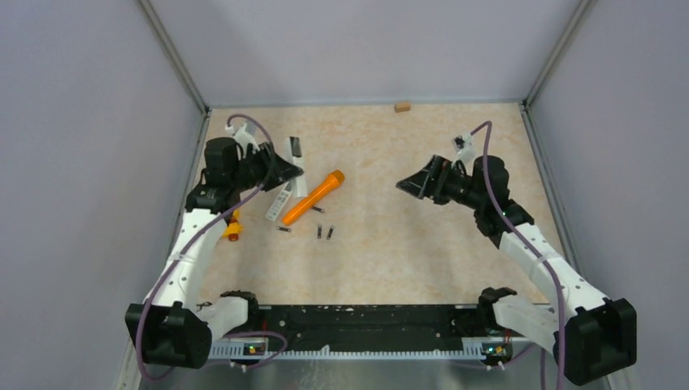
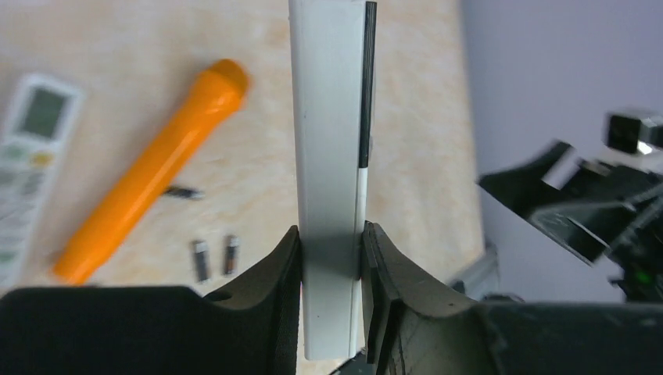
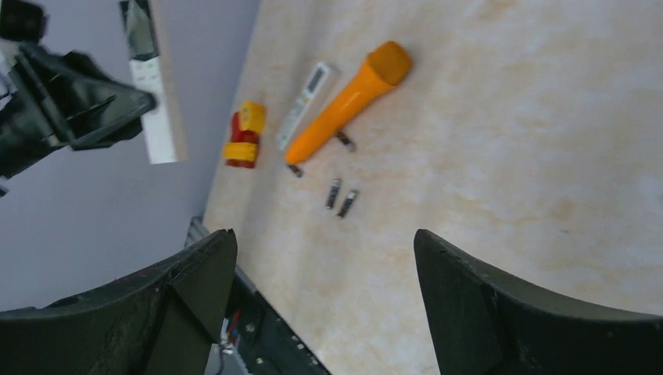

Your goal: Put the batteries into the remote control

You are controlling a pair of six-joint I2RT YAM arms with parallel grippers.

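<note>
The left gripper is clamped on a long white remote control, held in the air over the table, left of centre. The right gripper hangs with its jaws wide apart over the right side. The batteries lie loose on the table left of centre, near the orange tube and a second remote.

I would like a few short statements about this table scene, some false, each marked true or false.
1. The left gripper clamps a white remote. True.
2. The right gripper holds a battery. False: it is open and empty.
3. All batteries sit inside a remote. False: the batteries lie on the table near the orange torch.
4. A second remote lies on the table. True.
</note>
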